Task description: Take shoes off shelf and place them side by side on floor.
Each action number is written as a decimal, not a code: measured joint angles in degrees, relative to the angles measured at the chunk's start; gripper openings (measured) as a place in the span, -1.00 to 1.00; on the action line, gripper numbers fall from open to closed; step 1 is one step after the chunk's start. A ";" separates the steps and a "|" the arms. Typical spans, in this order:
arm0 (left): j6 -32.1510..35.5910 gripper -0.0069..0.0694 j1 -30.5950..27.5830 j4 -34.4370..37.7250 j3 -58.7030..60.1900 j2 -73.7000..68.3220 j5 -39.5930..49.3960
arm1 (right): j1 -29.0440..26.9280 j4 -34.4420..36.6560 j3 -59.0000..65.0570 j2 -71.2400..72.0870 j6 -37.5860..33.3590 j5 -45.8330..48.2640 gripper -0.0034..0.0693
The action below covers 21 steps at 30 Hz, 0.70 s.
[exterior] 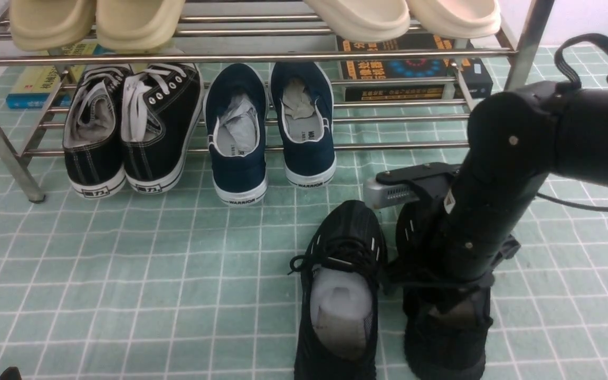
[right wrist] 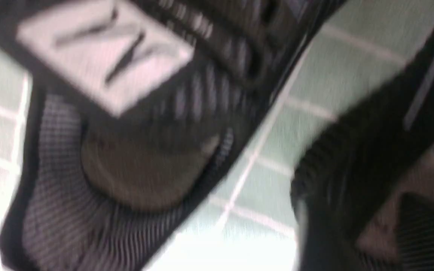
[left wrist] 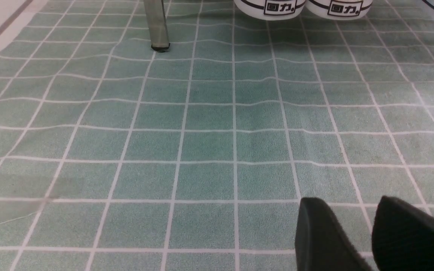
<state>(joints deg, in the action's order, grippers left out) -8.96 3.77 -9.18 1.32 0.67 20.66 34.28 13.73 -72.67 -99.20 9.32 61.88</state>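
My right arm (exterior: 473,221) reaches down over the second black knit sneaker (exterior: 444,338), which sits on the green gridded floor (exterior: 124,274) just beside its mate (exterior: 341,295), toes toward the steel shelf (exterior: 230,57), so the pair lines up. My right claw is part open and opening. My left claw (left wrist: 352,210) hangs open, empty.

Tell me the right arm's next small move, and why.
Probably raise the right arm straight up off the right shoe: it and the left shoe already sit side by side on the floor, clear of the shelf.
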 joint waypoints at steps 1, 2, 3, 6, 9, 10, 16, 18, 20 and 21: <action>0.00 -0.19 0.00 0.00 0.00 0.00 0.00 | 0.00 -0.15 -0.50 0.06 -0.49 2.06 0.17; 0.00 -0.19 0.00 0.00 0.00 0.00 0.00 | 0.00 -0.51 -1.66 0.25 -1.61 4.67 0.29; 0.00 -0.19 0.00 0.00 0.00 0.00 0.00 | 0.00 -0.92 -2.44 0.50 -2.83 6.21 0.37; 0.00 -0.19 0.00 0.00 0.00 0.00 0.00 | 0.00 -1.97 -3.20 2.46 -5.01 6.94 0.45; 0.00 -0.19 0.00 0.00 0.00 0.00 0.00 | 0.00 -2.25 -3.13 6.46 -5.83 7.59 0.42; 0.00 -0.19 0.00 0.00 0.00 0.00 0.00 | 0.00 -2.38 -3.01 8.74 -5.89 7.85 0.37; 0.00 -0.19 0.00 0.00 0.00 0.00 0.00 | 0.00 -2.82 -1.97 21.97 -6.09 8.39 0.05; 0.00 -0.19 0.00 0.00 0.00 0.00 0.00 | 0.00 -3.51 -1.76 26.36 -6.14 8.76 -0.06; 0.00 -0.19 0.00 0.00 0.00 0.00 0.00 | 0.00 -5.10 -0.72 33.30 -6.21 9.03 -0.28; 0.00 -0.19 0.00 0.00 0.00 0.00 0.00 | 0.00 -5.38 -0.27 35.07 -6.21 9.16 -0.32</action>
<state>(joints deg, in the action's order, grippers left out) -8.96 3.77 -9.18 1.32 0.67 20.66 34.28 8.36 -72.93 -64.13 3.11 71.03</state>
